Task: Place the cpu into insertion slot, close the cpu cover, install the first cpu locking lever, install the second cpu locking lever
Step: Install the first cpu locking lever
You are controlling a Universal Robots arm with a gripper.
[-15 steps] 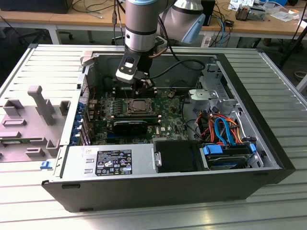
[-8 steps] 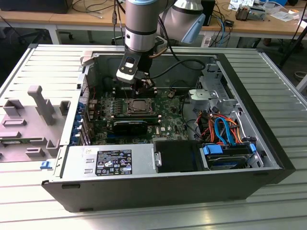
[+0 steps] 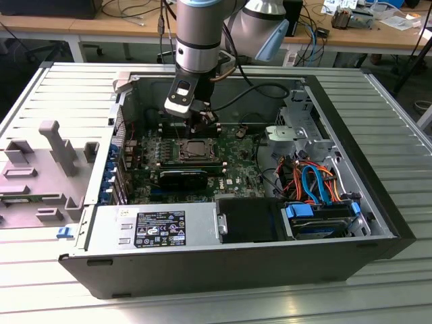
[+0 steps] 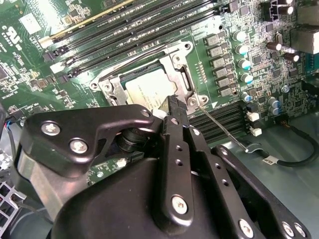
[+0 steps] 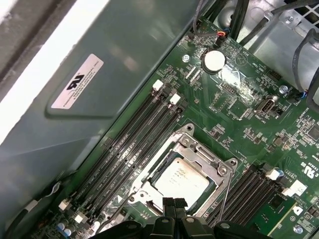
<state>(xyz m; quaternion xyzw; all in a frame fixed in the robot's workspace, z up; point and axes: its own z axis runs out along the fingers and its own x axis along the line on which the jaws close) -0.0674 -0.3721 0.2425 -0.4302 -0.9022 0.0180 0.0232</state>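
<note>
The cpu [image 5: 182, 177] lies flat in the motherboard's socket, its dull silver top facing up; it also appears in the second wrist view [image 4: 148, 85] and the exterior view [image 3: 196, 148]. The cpu cover [image 5: 202, 152], a silver frame, lies down around it [image 4: 180, 69]. A thin wire locking lever [image 4: 222, 127] slants away from the socket's corner, also seen as a lever [image 5: 227, 191] beside the frame. My gripper [image 5: 173, 203] hovers just above the socket's edge with its black fingertips together and nothing between them. The gripper [image 3: 204, 127] sits just behind the socket in the exterior view.
The open computer case [image 3: 378, 202] lies on a slatted metal table. Memory slots [image 5: 134, 144] run beside the socket. A power supply [image 3: 155, 226] and a drive bay with blue and orange cables [image 3: 314, 185] fill the near side. A grey fixture [image 3: 57, 145] stands at the exterior view's left.
</note>
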